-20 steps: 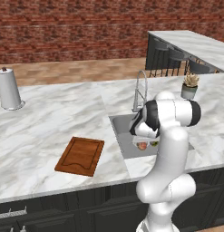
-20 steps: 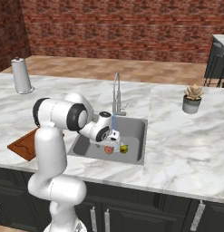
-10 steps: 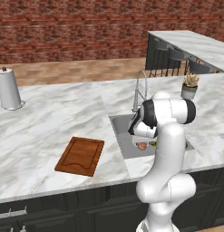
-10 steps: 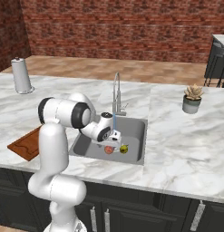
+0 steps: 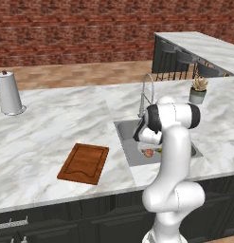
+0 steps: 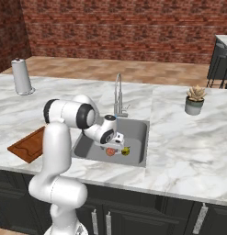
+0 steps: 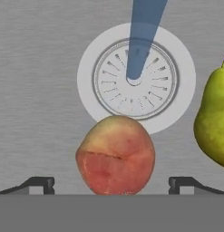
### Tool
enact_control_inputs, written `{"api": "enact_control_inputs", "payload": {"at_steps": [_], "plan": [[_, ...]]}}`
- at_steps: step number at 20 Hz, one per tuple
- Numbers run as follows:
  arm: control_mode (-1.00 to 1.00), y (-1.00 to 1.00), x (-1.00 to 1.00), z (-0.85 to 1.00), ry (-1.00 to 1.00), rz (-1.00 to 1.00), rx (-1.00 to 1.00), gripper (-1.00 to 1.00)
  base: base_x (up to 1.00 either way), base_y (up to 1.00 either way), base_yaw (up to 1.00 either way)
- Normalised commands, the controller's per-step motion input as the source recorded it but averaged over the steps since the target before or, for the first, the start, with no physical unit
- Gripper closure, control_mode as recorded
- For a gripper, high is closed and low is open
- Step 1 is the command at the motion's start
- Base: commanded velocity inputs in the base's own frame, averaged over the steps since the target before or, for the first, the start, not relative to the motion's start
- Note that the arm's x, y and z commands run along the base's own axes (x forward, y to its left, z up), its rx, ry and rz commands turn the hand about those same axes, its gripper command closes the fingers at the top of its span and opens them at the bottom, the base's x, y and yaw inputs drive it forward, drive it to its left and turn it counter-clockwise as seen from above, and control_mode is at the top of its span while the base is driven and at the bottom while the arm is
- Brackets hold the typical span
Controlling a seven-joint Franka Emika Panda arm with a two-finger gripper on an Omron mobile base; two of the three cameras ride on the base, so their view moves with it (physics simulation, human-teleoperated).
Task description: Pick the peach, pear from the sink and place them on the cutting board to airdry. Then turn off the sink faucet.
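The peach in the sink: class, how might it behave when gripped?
The peach looks round, so it may roll on the flat sink floor. Water streams nearby, so it is probably slippery. The open gripper straddles it, so centring seems easy.

Two base cameras sit behind the arm, left and right, looking forward and down over the marble bench (image 5: pixel 52 137); both take in the sink (image 6: pixel 138 133) and cutting board (image 5: pixel 84 163). The hand camera looks straight down, close, onto the sink floor.

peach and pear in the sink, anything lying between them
Nothing: in the hand view only bare grey sink floor separates the peach from the pear; the drain sits just beyond the gap.
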Motion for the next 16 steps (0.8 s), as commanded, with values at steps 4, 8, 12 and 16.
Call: {"api": "enact_control_inputs", "payload": {"at_steps": [4,8,12,16], "plan": [[-1.0,0.0,0.19,-0.17,0.0,0.0,0.0,-1.0,0.0,0.0,0.0],[-1.0,-0.01,0.1,-0.16,0.0,0.0,0.0,-1.0,0.0,0.0,0.0],[-1.0,0.0,0.0,-0.12,0.0,0.0,0.0,-1.0,0.0,0.0,0.0],[-1.0,0.0,0.0,-0.08,0.0,0.0,0.0,-1.0,0.0,0.0,0.0]]}}
